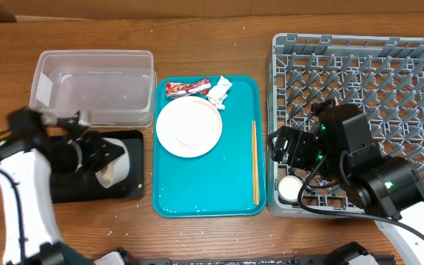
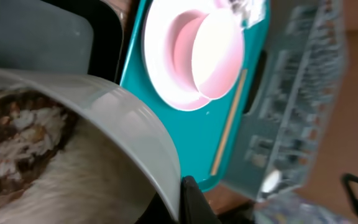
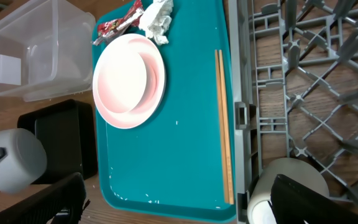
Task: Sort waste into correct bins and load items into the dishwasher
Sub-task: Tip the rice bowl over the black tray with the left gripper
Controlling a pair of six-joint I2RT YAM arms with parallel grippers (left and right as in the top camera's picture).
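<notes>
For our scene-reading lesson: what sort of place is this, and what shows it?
Probably a dish-clearing station on a wooden table: a large grey plastic dish rack with upright pegs, a teal rectangular serving tray holding a round white-pink plate, and a clear rectangular plastic tub beside it.

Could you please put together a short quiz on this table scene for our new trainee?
1. True or false: the chopsticks lie on the teal tray, apart from the plate.
2. What does the left gripper hold over the black tray? A the plate; B the bowl; C the chopsticks.
3. Fill in: the white cup stands in a corner of the ____.
Key: 1 true; 2 B; 3 dish rack.
</notes>
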